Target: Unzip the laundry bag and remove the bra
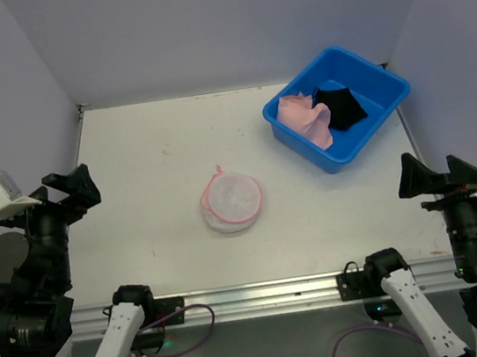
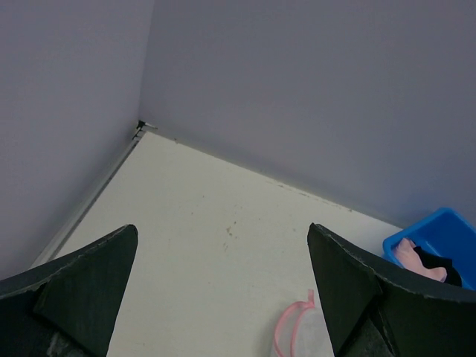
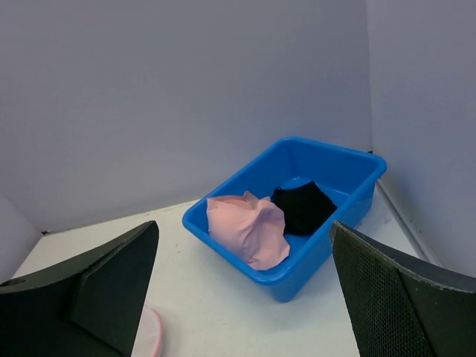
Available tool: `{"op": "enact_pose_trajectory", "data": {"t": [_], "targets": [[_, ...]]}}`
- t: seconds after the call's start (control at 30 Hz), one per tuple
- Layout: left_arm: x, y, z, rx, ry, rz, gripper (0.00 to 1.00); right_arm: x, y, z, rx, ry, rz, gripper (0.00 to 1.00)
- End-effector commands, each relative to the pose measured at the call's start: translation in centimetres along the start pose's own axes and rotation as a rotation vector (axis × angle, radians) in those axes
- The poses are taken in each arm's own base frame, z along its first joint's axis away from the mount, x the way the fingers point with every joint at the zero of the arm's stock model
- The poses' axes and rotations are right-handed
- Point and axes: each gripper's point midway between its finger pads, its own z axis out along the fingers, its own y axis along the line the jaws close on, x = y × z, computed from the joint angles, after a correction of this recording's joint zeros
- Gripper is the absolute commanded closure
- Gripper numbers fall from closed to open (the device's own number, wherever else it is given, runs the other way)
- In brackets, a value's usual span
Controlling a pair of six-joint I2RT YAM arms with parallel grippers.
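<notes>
The laundry bag (image 1: 232,201), a small round white mesh pouch with pink trim, lies flat on the white table near its middle. It looks closed, and I cannot make out a bra through the mesh. Its edge also shows low in the left wrist view (image 2: 286,332) and at the bottom of the right wrist view (image 3: 149,335). My left gripper (image 1: 80,190) is open and empty, raised at the table's left side, well away from the bag. My right gripper (image 1: 416,178) is open and empty, raised at the right side. Their jaws stand wide apart in both wrist views (image 2: 223,230) (image 3: 244,224).
A blue plastic bin (image 1: 383,87) stands at the back right, holding a pink garment (image 1: 305,116) and a black garment (image 1: 340,109). Grey walls enclose the table at the back and both sides. The arm bases sit on a metal rail (image 1: 255,296) at the near edge.
</notes>
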Motion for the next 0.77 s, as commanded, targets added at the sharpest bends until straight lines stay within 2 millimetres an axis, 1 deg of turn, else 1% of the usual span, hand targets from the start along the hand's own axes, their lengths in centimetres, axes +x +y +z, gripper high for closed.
{"op": "enact_pose_trajectory", "data": {"t": [0.0, 0.07, 0.1, 0.13, 0.3, 0.5, 0.73], "targets": [[1.6, 2.5, -0.3, -0.117, 0.044, 0.046, 0.0, 0.5, -0.3, -0.7, -0.014, -0.006, -0.042, 0.01], [1.9, 2.7, -0.6, -0.11, 0.028, 0.038, 0.0, 0.6, -0.4, -1.0, -0.021, -0.012, -0.043, 0.01], [2.6, 2.8, -0.4, -0.111, 0.038, 0.036, 0.0, 0.8, -0.4, -1.3, -0.028, -0.02, -0.038, 0.01], [2.8, 2.7, -0.4, -0.101, 0.042, 0.032, 0.0, 1.0, -0.4, -1.4, -0.032, -0.019, -0.039, 0.01], [3.2, 2.3, -1.0, -0.068, 0.048, 0.008, 0.0, 0.7, -0.3, -1.9, -0.05, -0.044, -0.039, 0.01], [3.6, 2.2, -1.0, -0.058, 0.052, 0.0, 0.0, 0.8, -0.2, -2.0, -0.06, -0.048, -0.039, 0.01], [4.9, 1.8, -0.8, -0.029, 0.078, -0.012, 0.0, 0.9, -0.2, -2.1, -0.064, -0.05, -0.04, 0.01]]}}
